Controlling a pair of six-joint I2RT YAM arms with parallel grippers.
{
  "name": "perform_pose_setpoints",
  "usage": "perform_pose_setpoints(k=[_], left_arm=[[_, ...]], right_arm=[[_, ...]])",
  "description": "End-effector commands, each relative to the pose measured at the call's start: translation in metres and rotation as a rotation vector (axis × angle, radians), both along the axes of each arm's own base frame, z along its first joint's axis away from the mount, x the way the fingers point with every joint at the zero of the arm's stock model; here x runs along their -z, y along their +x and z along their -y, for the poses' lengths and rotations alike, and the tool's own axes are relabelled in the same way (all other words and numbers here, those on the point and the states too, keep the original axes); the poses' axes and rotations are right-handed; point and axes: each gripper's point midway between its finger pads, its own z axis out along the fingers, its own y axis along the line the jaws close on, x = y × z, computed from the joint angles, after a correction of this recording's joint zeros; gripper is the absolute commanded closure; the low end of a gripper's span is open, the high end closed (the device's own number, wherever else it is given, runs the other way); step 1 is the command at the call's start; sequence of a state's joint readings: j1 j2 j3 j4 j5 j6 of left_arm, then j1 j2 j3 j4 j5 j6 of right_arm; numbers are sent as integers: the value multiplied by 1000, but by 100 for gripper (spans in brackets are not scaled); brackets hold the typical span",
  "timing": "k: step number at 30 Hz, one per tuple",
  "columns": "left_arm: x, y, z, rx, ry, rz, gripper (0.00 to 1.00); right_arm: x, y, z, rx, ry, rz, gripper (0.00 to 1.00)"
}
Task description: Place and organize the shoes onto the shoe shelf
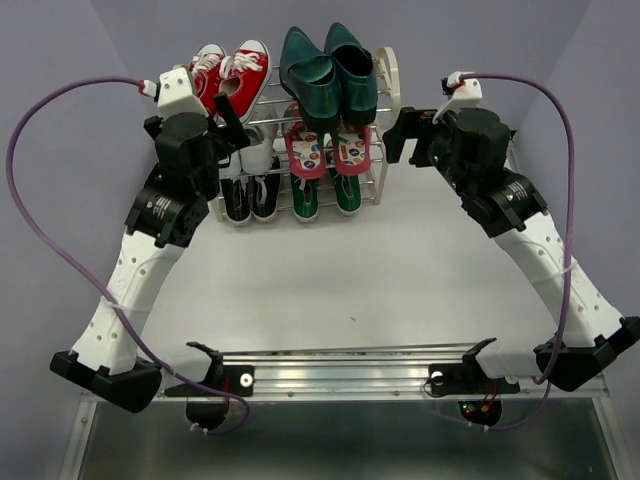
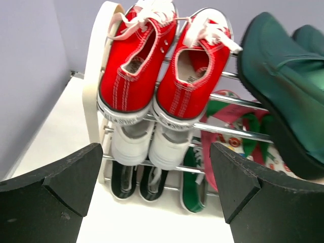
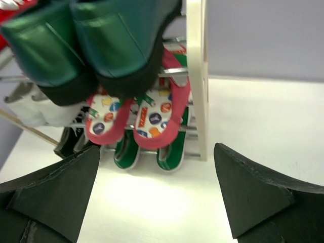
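Matte white table (image 1: 400, 280), pale lilac walls (image 1: 60, 40) on three sides. Shoe shelf (image 1: 390, 75) sits at the table's far edge, a bit left of centre: thin chrome rods btwn two cream, round-topped side frames, three tiers.

Top tier: red canvas sneakers (image 1: 235, 75) w/ white laces on the left, glossy dark-green pointed heels (image 1: 330, 75) on the right, their black soles hanging over the front rod. Mid tier: white sneakers (image 2: 147, 144) left, flip-flops (image 3: 134, 119) right, w/ red straps and colourful printed soles, tilted down toward the front. Bottom tier: black sneakers (image 1: 250, 200) left, green canvas sneakers (image 1: 325, 197) w/ white rubber soles right. All pairs lie side by side, heels toward the near edge.

Left gripper (image 2: 156, 157) hangs in front of the shelf's left half, jaws spread wide, nothing btwn them; its fingers (image 2: 66, 187) are matte black wedges, slightly grainy. Right gripper (image 3: 157, 152) is near the shelf's right frame, over bare table, jaws likewise wide apart and holding nothing.
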State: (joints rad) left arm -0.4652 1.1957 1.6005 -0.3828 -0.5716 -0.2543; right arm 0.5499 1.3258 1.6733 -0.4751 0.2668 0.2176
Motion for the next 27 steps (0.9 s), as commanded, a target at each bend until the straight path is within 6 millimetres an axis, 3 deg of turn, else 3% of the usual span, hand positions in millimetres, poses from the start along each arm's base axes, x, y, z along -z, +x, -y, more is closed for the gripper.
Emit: perform_pose_setpoints(k=[1,4,8,10,18,22,27], left_arm=[[-10,26,-3,55,38,17,1],[-11,42,4,108,93,29,1],[-22,54,-11,69,122,39,1],[-25,58,-10,90,124,51,1],[-25,66,5,172,165,66,1],[-23,67,19,245,153,74,12],[-15,73,28,285,143,67,13]], right_arm=[[6,-6,15,67,23,14,0],[10,-10,16,62,17,14,0],[14,-12,22,78,6,11,0],[15,-12,23,87,2,11,0],[20,-8,21,84,-16,3,0],[24,-7,20,81,-22,-3,0],[24,-7,21,81,-30,-2,0]])
